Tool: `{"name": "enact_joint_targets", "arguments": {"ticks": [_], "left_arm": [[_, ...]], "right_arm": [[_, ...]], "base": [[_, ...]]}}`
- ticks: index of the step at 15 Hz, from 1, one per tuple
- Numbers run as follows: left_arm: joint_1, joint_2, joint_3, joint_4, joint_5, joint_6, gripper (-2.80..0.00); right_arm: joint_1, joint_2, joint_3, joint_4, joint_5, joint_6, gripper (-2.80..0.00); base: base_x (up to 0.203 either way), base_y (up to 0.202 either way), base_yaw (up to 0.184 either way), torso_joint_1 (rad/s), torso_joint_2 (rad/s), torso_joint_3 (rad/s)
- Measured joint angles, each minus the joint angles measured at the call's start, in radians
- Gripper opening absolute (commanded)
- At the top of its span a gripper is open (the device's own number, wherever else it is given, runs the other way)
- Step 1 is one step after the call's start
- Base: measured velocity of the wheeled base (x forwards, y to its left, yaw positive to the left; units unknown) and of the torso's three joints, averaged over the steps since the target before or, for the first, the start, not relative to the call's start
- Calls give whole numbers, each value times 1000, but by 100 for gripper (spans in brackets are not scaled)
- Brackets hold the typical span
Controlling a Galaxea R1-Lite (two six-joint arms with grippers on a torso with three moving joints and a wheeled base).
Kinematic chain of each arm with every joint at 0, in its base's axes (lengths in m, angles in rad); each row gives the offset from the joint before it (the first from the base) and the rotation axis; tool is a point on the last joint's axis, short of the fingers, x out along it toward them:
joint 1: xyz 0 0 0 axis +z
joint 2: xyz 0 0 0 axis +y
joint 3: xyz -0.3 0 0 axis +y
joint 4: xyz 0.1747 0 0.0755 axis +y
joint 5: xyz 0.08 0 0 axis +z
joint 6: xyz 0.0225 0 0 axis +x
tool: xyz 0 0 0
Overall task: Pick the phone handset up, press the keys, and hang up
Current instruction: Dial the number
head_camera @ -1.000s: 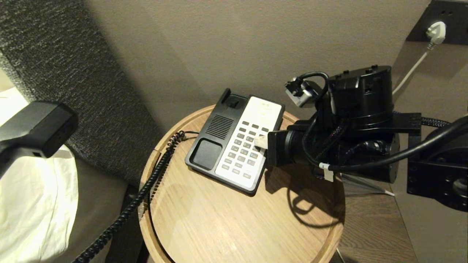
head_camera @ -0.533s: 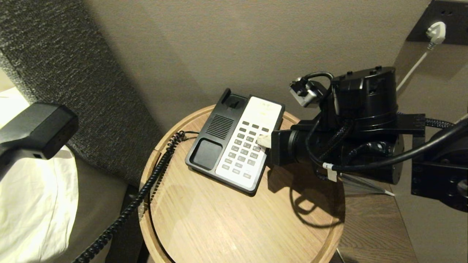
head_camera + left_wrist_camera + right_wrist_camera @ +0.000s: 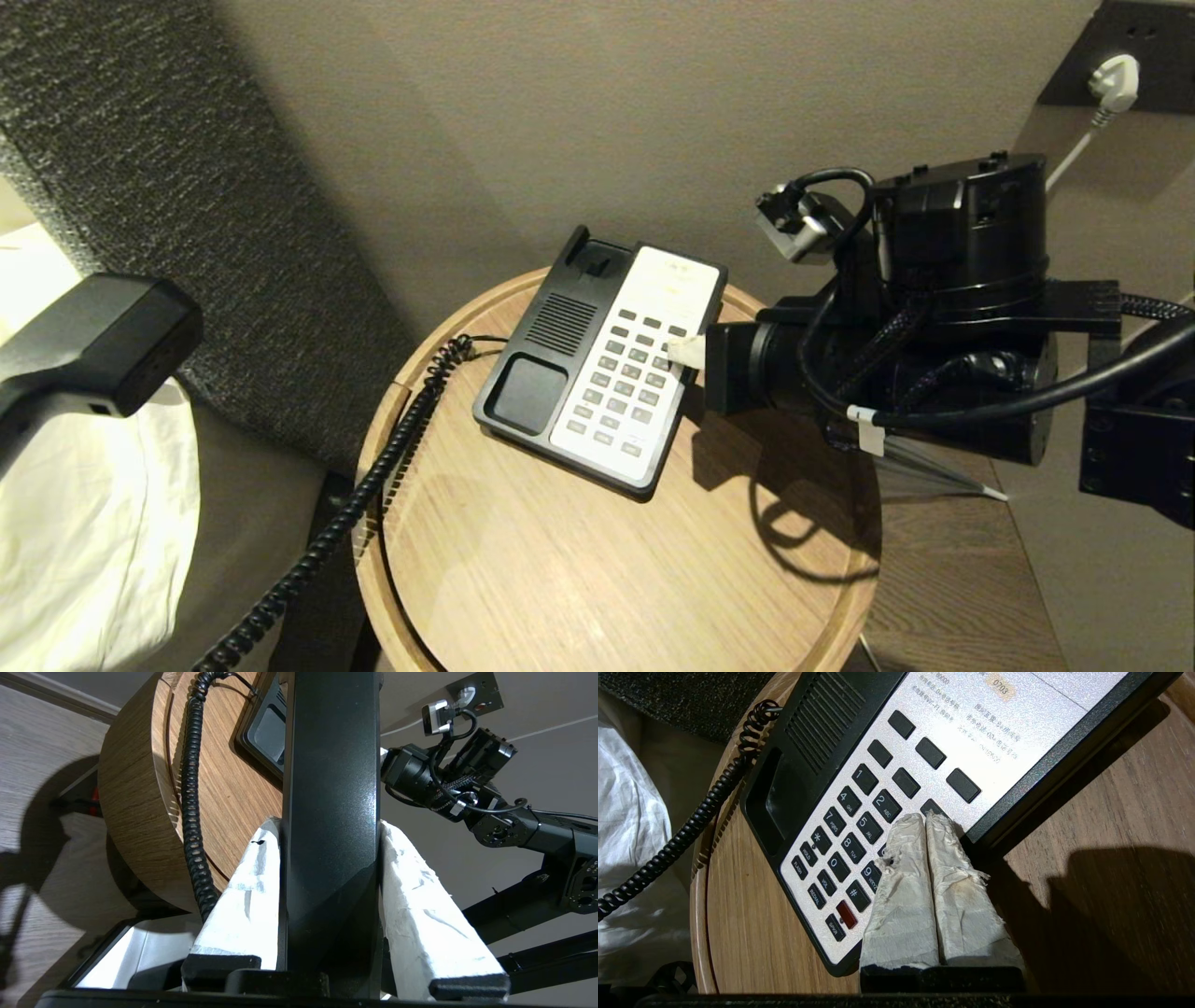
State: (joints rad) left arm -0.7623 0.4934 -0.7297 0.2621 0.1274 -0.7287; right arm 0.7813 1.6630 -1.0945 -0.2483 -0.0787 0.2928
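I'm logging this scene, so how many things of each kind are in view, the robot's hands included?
Phone base: 1
Phone handset: 1
Coiled cord: 1
Round wooden table: 1
Wall plug: 1
Robot hands: 2, the left hand shut on the handset and the right hand shut, its tips at the keypad
Total: 7

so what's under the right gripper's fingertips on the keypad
The shut right gripper covers the keypad's right-hand column beside 2, 5 and 8. The 9 key peeks out; the keys above it are hidden.
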Motion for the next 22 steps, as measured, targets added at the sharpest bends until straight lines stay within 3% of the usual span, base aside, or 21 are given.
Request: {"name": "enact_joint_targets", "arguments": {"ticks": [22], "left_arm": [[-1, -12, 15, 0, 0, 0, -280]], "right_arm": [[24, 31, 34, -7, -6, 20, -280]], "base": [[0, 0, 0, 0, 0, 0]]}}
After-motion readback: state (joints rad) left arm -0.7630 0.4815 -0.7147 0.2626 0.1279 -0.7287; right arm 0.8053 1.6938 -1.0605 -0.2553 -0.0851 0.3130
